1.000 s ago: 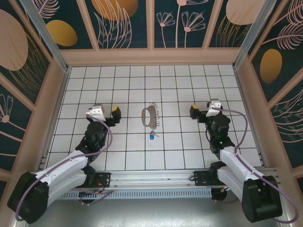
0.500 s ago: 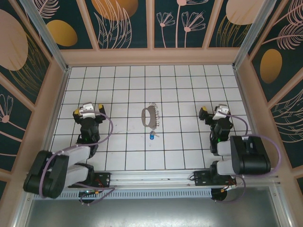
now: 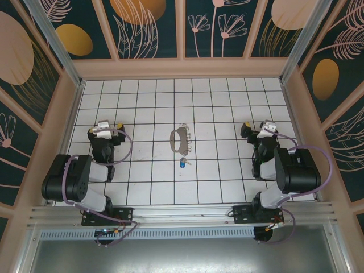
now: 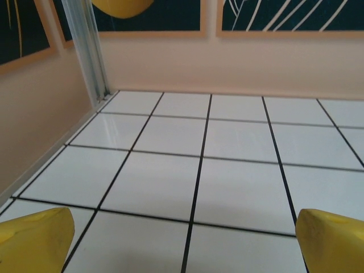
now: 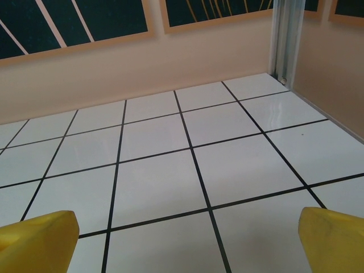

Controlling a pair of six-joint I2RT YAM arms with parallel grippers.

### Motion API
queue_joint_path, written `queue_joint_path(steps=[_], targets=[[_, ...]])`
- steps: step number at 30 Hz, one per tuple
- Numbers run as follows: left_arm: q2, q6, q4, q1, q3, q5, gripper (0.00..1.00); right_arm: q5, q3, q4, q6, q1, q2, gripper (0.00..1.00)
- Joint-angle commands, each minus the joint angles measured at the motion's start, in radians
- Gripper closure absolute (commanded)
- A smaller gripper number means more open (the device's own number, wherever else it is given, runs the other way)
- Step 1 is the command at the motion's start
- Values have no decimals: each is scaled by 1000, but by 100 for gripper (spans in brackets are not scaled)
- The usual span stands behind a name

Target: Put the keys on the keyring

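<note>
1. Table (image 3: 216, 102): white tiles with black grid lines, boxed in by tan walls (image 3: 182, 68) under dark leaf-patterned panels (image 3: 153, 28).
2. Left arm (image 3: 71, 182) is folded back at the near left. Right arm (image 3: 293, 170) is folded back at the near right.
3. Left gripper (image 3: 105, 127) sits over the tiles on the left, well apart from the keyring. Its jaws are spread wide and hold nothing. In the wrist view its yellow pads (image 4: 34, 236) stand at the lower corners with bare tile between.
4. Right gripper (image 3: 260, 127) sits over the tiles on the right, also spread wide and empty. Its pads (image 5: 335, 239) likewise frame bare tile.
5. Keyring (image 3: 172, 139) lies flat mid-table between the grippers, an oval loop with a pale chain part along its right side.
6. Key (image 3: 182, 163), blue-headed, lies on the tiles near the keyring's near end, not on the loop.
</note>
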Motion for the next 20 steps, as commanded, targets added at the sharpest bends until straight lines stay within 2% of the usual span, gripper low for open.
queue_joint_path(steps=[1, 20], targets=[[-1, -27, 15, 8, 20, 40, 1, 38, 14, 32, 10, 5, 7, 1], [0, -29, 11, 7, 22, 34, 1, -4, 27, 7, -11, 8, 7, 1]])
